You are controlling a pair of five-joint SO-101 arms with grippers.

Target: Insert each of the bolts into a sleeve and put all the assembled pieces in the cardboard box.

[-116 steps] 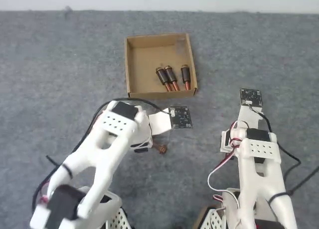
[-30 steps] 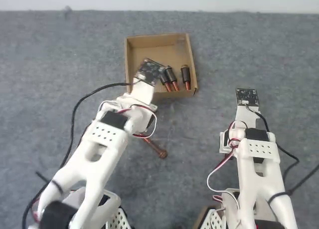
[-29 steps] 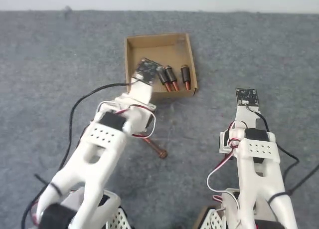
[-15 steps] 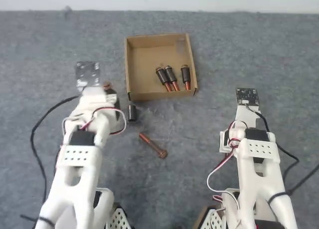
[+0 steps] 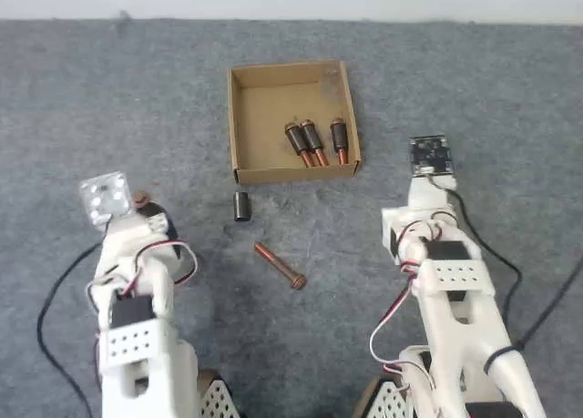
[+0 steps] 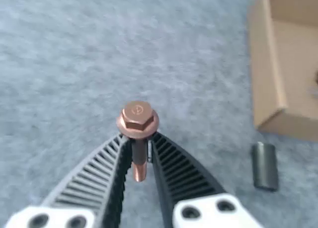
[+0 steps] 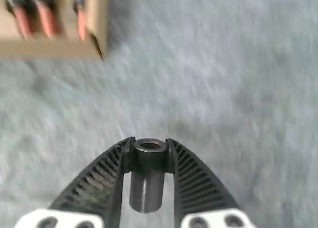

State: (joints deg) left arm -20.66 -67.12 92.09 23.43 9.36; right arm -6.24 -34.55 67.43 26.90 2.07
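Grips a copper bolt (image 6: 137,121) by the shank in the left gripper (image 6: 139,138), ribbed jaws pressed against it on both sides, hex head poking out past the tips. Hovers over grey carpet (image 5: 91,90), left of the cardboard box (image 5: 244,127) and well apart from it. Clamps a dark sleeve (image 7: 147,181) in the right gripper (image 7: 149,149), open bore facing outward beyond the tips, above the carpet to the right of the box's front right corner. Between the two arms, on the carpet: a loose sleeve (image 5: 241,206) just in front of the box's front wall, not touching it, and a loose bolt (image 5: 279,264) lying slantwise nearer the arm bases, apart from that sleeve. Inside the box, toward its front right: three assembled pieces (image 5: 312,141) side by side, copper ends pointing at the front wall.
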